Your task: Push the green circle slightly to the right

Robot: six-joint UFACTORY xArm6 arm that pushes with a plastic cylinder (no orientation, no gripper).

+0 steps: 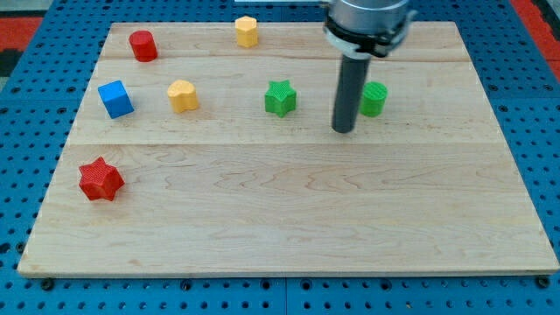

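The counter (289, 219) is a pale wooden board made of planks running across the view, with seams showing along its upper part. It lies on a blue pegboard (26, 175) dotted with holes, and a strip of red shows at the view's top right corner.

The green circle (374, 99) stands upright in the upper right part of the counter, a short ribbed cylinder with its round face up. Being round, it shows no heading and no long axis across the board; its only axis is vertical.

The arm carries no grasping tool, only a dark rod hanging from a grey collar, so there is nothing to open or close. The rod's end, my tip (343, 130), rests on the wood just to the left of the green circle and a little toward the view's bottom. Whether the rod touches the circle I cannot tell; its shaft covers the circle's left edge.

A green star (280, 98) sits farther left on the same row, apart from the rod. Beyond it come a yellow block (183, 95) and a blue cube (115, 99). A red cylinder (143, 45) and a yellow hexagon (247, 31) lie near the top edge, and a red star (100, 178) sits low at the left. To the right of the circle there is only bare wood up to the edge.
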